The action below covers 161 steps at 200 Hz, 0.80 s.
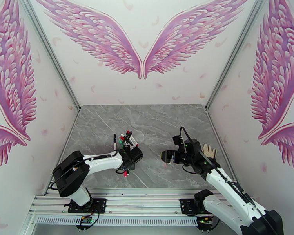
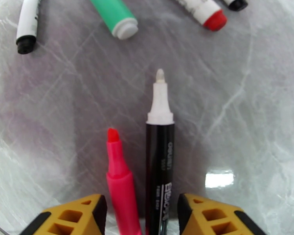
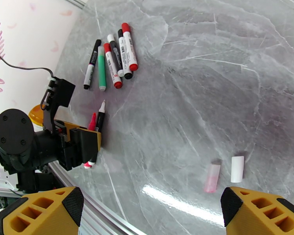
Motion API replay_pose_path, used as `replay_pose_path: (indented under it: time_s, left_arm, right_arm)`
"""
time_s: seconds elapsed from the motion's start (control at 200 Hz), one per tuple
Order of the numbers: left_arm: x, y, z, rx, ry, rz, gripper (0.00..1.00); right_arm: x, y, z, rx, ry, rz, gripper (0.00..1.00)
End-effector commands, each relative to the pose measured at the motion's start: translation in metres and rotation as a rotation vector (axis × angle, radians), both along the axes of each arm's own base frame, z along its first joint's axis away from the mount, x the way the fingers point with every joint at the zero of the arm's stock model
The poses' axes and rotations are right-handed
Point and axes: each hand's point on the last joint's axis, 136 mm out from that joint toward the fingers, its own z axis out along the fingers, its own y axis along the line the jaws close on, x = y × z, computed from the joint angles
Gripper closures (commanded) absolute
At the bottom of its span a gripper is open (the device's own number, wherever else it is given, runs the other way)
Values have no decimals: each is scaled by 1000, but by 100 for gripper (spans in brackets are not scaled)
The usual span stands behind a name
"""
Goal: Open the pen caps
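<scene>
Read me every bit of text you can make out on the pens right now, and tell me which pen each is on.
"DELI", roughly, in small white sideways letters on the uncapped black pen barrel in the left wrist view.
A larger white word lower on the same barrel: unreadable.
Black print on the white-barrelled pens in the far cluster: too small to read.
</scene>
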Motion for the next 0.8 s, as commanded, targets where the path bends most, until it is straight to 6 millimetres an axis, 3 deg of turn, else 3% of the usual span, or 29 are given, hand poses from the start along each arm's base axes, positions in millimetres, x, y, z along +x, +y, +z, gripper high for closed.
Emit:
replay_pose_path:
  time_s: [0.0,0.4,0.675,0.8]
  left_arm:
    - [4,-3,0,-15,-11,12,49]
    - [10,29,-1,82,-14,1,62]
    - [16,54,3,101,-23,-10,62]
    - [17,57,5,69,-29,-6,56]
  right_arm:
    - [-5,0,-7,-17,8,15,1]
    - [-4,0,-7,-20,8,13,1]
    - [-3,0,-7,-21,10,9,1]
    - [-3,-1,-8,-24,11,9,1]
